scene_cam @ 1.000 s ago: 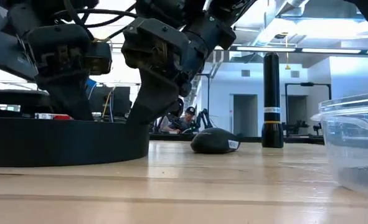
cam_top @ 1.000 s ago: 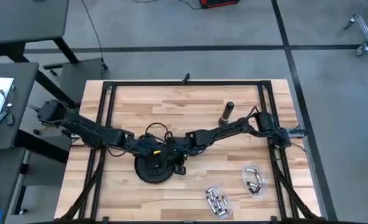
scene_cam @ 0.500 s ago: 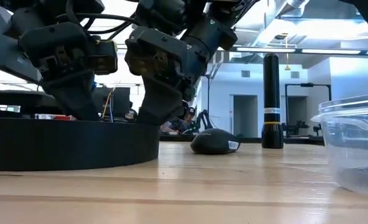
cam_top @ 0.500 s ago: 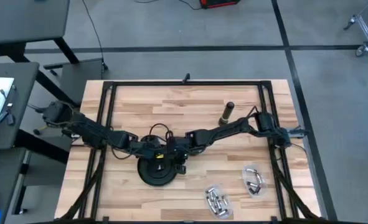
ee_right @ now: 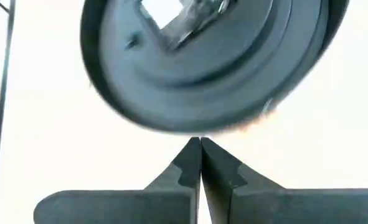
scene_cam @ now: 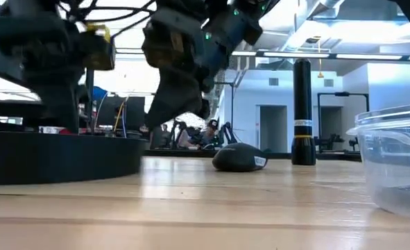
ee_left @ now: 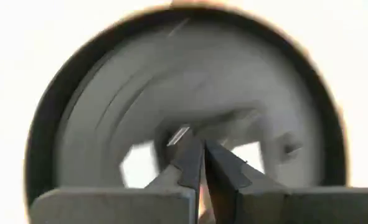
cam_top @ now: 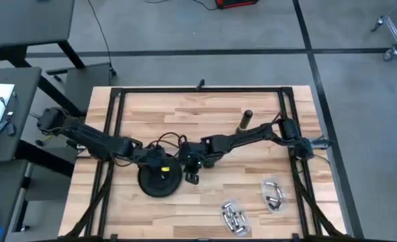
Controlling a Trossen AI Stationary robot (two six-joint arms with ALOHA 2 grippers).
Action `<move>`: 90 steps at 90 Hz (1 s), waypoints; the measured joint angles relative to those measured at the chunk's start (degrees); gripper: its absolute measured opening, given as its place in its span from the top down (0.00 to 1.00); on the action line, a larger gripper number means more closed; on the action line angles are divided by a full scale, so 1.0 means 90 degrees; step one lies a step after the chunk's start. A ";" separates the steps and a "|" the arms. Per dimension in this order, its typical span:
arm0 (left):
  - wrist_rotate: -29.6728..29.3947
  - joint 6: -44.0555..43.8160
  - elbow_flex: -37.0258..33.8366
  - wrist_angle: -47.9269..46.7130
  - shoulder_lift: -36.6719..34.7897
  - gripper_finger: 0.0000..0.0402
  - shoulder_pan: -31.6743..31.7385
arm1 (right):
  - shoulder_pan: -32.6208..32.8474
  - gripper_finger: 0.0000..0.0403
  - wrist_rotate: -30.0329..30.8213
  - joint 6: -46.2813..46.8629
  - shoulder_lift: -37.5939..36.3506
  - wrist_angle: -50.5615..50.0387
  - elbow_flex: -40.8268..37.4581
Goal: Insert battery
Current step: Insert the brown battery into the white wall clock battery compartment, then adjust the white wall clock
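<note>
**Both pincers at the round black device, mid-tabletop**

The round black device (cam_top: 159, 180) lies flat on the wooden tabletop (cam_top: 205, 107), left of centre and towards the front edge, with bare wood all round it. The left pincer (cam_top: 159, 168) hangs over the disc's middle; in its wrist view the fingers (ee_left: 187, 163) are pressed nearly together with only a thin slit between, and something small and silvery at their tips is too blurred to name. The right pincer (cam_top: 190, 168) sits just beside the disc's right rim, clear of it, its fingers (ee_right: 185, 167) pressed together and holding nothing.

An upright black cylinder (cam_top: 244, 123) stands well apart near the back right. A clear container of batteries (cam_top: 234, 217) sits by the front edge, and another holding more sits near the right frame rail. The back-left stretch of tabletop lies open.
</note>
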 joint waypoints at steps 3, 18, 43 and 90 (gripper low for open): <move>0.0000 0.0031 0.0069 -0.0196 -0.0174 1.00 0.0000 | -0.0024 1.00 -0.0084 0.0117 0.0000 -0.0057 0.0081; -0.0004 0.0061 0.0523 -0.1372 -0.0904 1.00 0.0000 | -0.0175 0.95 -0.0229 0.0515 0.0000 -0.0198 0.0424; -0.0021 -0.0141 0.0878 -0.2347 -0.1901 1.00 -0.0282 | -0.0267 0.54 0.0082 -0.0070 0.0000 0.0316 0.0691; 0.1264 0.1094 0.0888 -0.2021 -0.0522 0.72 -0.2308 | 0.0064 0.32 0.0145 -0.1189 -0.0296 -0.2025 0.2010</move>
